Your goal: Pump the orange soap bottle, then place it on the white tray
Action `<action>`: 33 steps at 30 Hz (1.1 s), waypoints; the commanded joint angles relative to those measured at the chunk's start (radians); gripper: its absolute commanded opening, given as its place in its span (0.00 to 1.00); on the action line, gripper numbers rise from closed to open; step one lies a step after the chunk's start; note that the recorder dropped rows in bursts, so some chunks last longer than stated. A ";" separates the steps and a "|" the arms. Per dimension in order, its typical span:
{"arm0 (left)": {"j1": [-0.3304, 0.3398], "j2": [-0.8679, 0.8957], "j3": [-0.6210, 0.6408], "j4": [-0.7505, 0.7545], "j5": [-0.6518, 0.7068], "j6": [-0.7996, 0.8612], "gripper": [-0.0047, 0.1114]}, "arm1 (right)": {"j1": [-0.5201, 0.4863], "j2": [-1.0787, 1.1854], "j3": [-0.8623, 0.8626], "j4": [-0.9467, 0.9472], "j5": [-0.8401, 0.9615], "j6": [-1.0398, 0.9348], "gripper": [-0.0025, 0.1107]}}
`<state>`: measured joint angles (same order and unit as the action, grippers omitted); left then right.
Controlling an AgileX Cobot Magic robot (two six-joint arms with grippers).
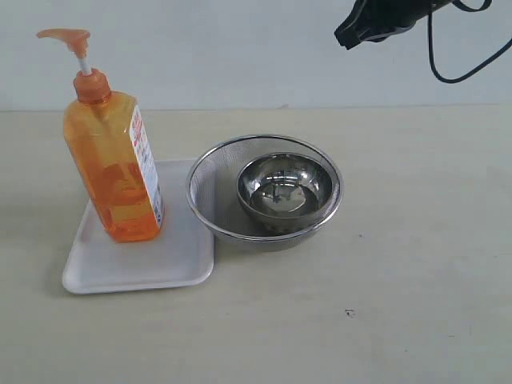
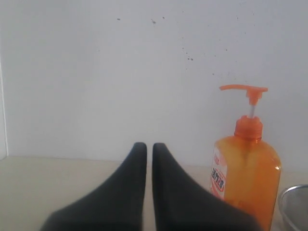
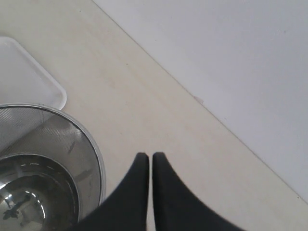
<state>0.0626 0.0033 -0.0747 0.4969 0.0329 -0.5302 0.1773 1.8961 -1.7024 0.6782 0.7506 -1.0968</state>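
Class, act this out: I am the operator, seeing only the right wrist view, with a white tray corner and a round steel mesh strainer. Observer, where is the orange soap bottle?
Observer: The tall translucent orange soap bottle stands upright on the flat white plastic tray, beside the round steel mesh strainer.
Operator: Is the left gripper holding it?
Observer: No, the left gripper is shut on nothing, short of the bottle.
Operator: And the pump?
Observer: The orange pump head sits raised on its white stem.
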 commanded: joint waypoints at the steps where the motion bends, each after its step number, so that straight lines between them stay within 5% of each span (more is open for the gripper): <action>1: -0.003 -0.003 0.055 -0.011 -0.033 -0.009 0.08 | -0.008 -0.014 -0.004 -0.005 -0.005 -0.001 0.02; 6: -0.014 -0.003 0.075 -0.008 -0.060 -0.031 0.08 | -0.008 -0.014 -0.004 0.004 -0.003 -0.001 0.02; 33: -0.040 -0.003 0.075 -0.140 0.236 -0.031 0.08 | -0.008 -0.014 -0.004 0.003 -0.005 -0.001 0.02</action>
<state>0.0292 0.0033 -0.0039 0.3779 0.2448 -0.5548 0.1773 1.8961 -1.7024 0.6801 0.7506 -1.0950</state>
